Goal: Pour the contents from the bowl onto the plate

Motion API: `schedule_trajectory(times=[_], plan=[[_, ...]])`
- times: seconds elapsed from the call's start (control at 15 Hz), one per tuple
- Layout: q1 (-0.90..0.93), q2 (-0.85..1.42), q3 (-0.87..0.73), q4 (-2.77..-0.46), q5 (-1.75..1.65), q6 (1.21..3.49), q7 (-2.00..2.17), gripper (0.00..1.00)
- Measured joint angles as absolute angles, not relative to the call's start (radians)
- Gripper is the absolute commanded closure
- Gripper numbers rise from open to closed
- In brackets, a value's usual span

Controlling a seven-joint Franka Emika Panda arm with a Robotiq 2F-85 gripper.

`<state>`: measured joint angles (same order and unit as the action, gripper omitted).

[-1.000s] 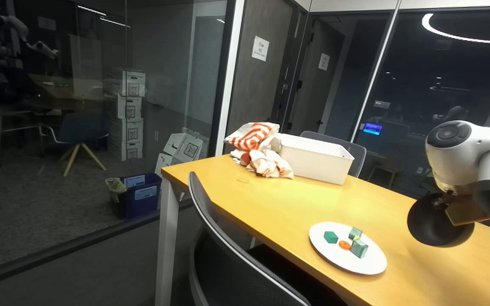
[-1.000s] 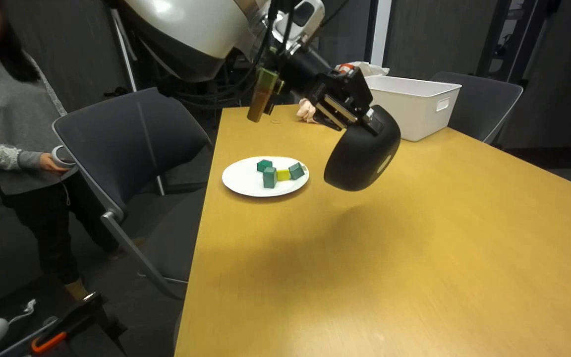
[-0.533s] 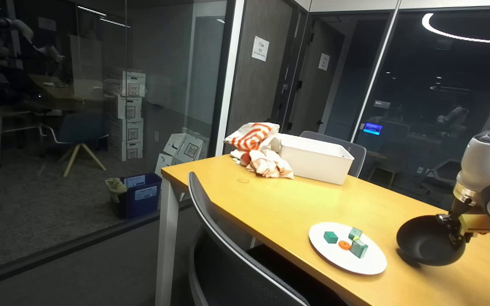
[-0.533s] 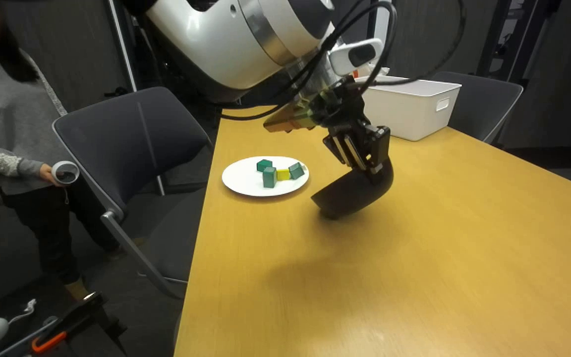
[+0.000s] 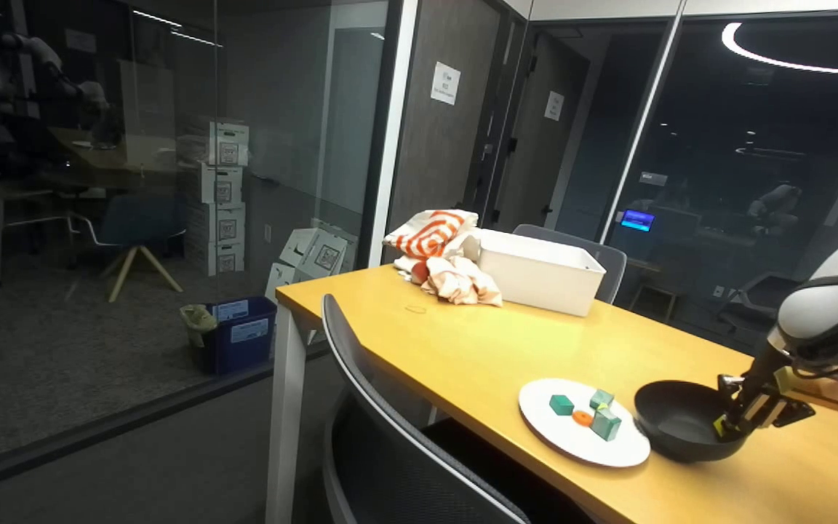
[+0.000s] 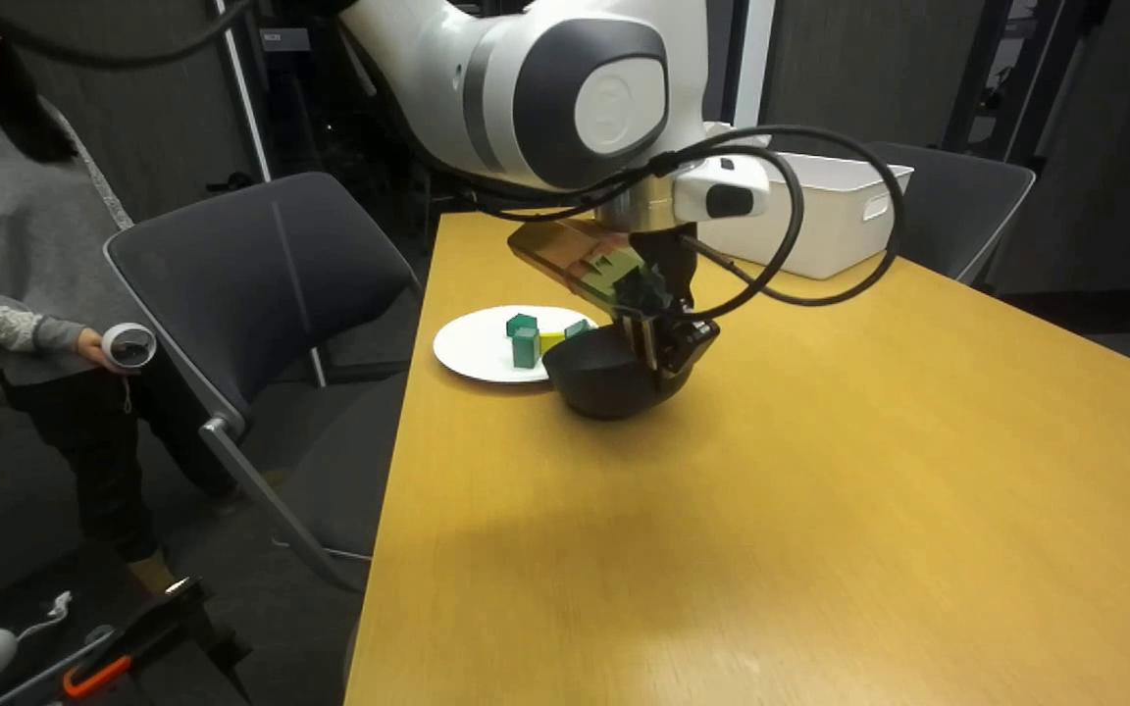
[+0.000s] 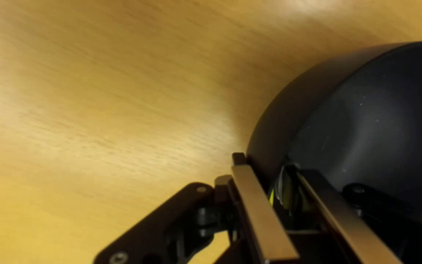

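Note:
The black bowl [image 5: 673,422] sits nearly level, low at the table, its rim side against the white plate [image 5: 535,407] in both exterior views. Several small chunks lie on the plate: teal cubes [image 5: 561,405], an orange ring-like piece [image 5: 583,418] and a yellow cube [image 6: 551,340]. My gripper [image 5: 730,428] is shut on the bowl's rim on the side away from the plate. In the wrist view, the fingers stand either side of the bowl wall [image 7: 372,110], and the visible inside shows no chunks. A small yellow patch between the fingers is unclear.
A white rectangular box [image 5: 535,276] stands at the table's far side, beside an orange-and-white bag [image 5: 433,233] and crumpled cloth [image 5: 461,282]. A dark chair [image 6: 271,275] stands at the table edge near the plate. A person [image 6: 16,216] stands behind it.
The bowl was held steeply tilted in the air, then came down and levelled out. My gripper moved it toward the plate, which has shifted slightly. The chunks stayed on the plate.

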<state>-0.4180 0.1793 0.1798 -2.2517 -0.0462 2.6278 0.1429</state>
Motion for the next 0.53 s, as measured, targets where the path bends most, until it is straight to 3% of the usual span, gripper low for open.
schedule_trajectory(times=[0.2,0.47,0.53], plan=[[-0.489,0.200,0.262,-2.223,0.204,2.514,-0.074,0.29],[-0.414,0.200,0.145,-2.153,0.381,2.268,-0.249,0.00],[-0.387,0.193,0.109,-2.143,0.367,2.240,-0.248,0.00]])
